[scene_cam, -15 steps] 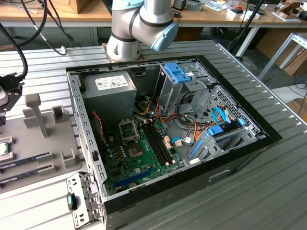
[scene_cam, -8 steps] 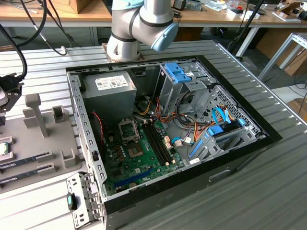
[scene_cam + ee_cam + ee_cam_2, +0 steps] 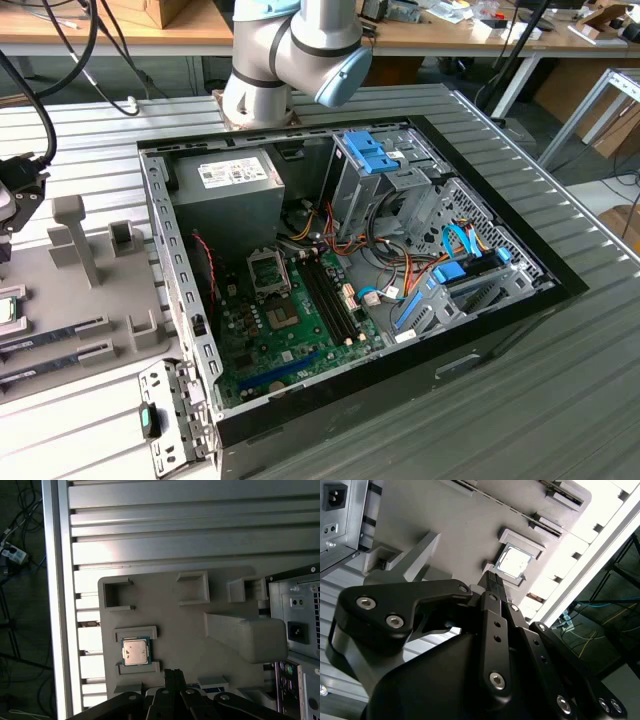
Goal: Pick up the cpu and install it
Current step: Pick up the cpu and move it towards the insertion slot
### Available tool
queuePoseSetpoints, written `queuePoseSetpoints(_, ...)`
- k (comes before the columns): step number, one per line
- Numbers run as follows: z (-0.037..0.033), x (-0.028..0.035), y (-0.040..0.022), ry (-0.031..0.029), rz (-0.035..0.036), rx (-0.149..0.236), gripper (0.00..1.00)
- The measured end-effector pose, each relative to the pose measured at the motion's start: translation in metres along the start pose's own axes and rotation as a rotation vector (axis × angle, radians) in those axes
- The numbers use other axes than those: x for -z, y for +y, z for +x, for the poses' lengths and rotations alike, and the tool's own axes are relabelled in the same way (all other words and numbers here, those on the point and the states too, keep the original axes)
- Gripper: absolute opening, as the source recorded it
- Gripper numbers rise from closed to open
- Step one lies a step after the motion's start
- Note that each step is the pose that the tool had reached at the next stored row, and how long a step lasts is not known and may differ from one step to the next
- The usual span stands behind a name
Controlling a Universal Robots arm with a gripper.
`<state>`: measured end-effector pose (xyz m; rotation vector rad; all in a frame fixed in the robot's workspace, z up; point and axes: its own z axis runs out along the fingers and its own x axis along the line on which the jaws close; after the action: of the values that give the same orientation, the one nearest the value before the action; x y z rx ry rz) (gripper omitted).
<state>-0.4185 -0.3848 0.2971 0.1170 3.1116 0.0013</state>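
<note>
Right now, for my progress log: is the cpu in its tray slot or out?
In: the cpu lies flat between the grey tray's brackets, gripper apart.

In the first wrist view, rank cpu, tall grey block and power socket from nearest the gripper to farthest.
1. cpu, pocketed on the grey tray, by the gripper.
2. tall grey block, across the tray.
3. power socket, on the computer case.
</note>
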Motion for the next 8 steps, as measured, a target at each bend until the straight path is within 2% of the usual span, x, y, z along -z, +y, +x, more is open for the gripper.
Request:
queuePoseSetpoints(2, 0.0000, 0.0000, 0.0000, 0.0000, 0.0000, 0.000, 0.11)
queuePoseSetpoints(4, 0.0001, 0.0000, 0.0000, 0.0000, 0.0000, 0.000, 0.24)
queuePoseSetpoints(5, 0.0001, 0.0000, 0.0000, 0.0000, 0.0000, 0.000, 0.36)
queuePoseSetpoints(7, 0.0002, 0.0000, 0.0000, 0.0000, 0.0000, 0.000, 0.48)
queuePoseSetpoints(8, 0.0002, 0.0000, 0.0000, 0.0000, 0.0000, 0.000, 0.48)
